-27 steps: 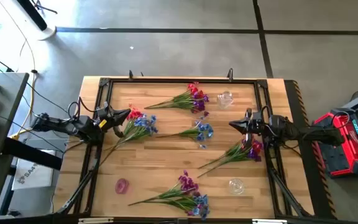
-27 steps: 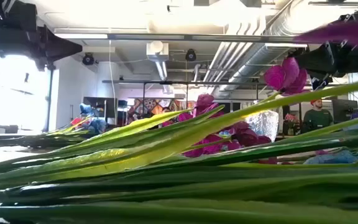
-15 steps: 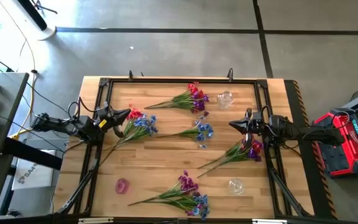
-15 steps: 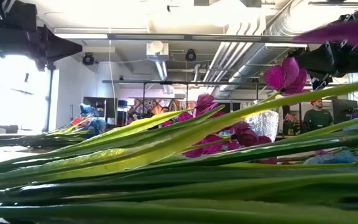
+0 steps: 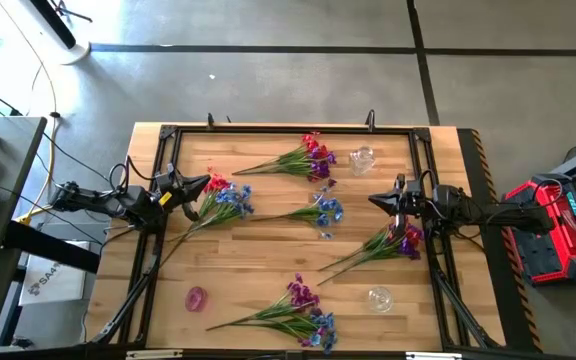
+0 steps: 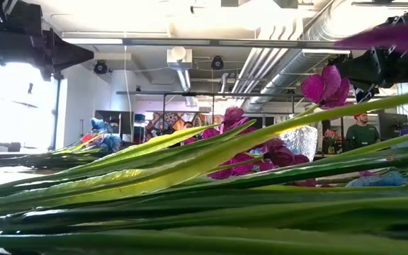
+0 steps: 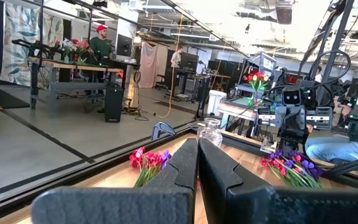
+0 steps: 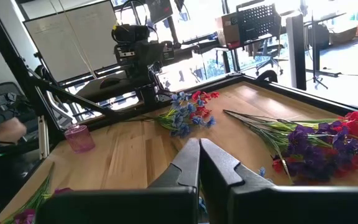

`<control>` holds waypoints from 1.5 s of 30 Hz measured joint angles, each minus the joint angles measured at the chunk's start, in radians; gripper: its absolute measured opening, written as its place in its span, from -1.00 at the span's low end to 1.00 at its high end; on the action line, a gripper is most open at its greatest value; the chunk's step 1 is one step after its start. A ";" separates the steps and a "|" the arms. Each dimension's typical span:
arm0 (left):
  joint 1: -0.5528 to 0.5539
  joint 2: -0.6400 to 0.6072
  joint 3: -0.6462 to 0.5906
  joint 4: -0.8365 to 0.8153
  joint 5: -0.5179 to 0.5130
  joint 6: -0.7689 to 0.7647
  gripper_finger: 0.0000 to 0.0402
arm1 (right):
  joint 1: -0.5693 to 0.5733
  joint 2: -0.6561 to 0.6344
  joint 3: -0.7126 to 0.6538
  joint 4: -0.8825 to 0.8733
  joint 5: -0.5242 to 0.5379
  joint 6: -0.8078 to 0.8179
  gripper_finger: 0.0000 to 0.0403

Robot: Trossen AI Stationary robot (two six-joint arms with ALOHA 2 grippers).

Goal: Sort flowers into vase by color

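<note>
High view: flowers [image 5: 226,198] just beside shut left pincer [image 5: 204,183].

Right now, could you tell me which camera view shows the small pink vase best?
The right wrist view: the pink vase stands upright and unobstructed on the table. The high view shows it only as a small pink spot; the low and left wrist views don't show it.

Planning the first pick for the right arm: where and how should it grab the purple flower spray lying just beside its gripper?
Probably mid-stem. The purple flower spray lies flat, blossoms by the shut right gripper, green stem trailing toward the table's middle. Come straight down with the fingers across the stem, clear of the blossoms.
</note>
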 joint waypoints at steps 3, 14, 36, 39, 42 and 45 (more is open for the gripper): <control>0.000 0.000 0.000 0.000 0.000 0.000 -1.00 | 0.000 0.000 0.000 0.000 0.000 0.000 -1.00; 0.000 0.000 0.000 0.001 0.000 0.000 -1.00 | 0.000 0.000 0.000 0.000 0.000 0.000 -1.00; 0.000 0.000 0.000 0.000 0.000 0.000 -1.00 | 0.000 0.000 0.000 0.000 0.000 0.000 -1.00; 0.000 0.000 0.000 0.001 0.000 0.000 -1.00 | 0.000 0.000 0.000 0.000 0.000 0.000 -1.00; 0.000 0.000 0.000 0.003 0.000 0.000 -1.00 | 0.000 0.000 0.000 0.000 0.000 0.000 -1.00; 0.000 0.000 0.000 0.013 -0.006 0.001 -1.00 | -0.001 0.000 0.000 0.009 0.054 0.000 -1.00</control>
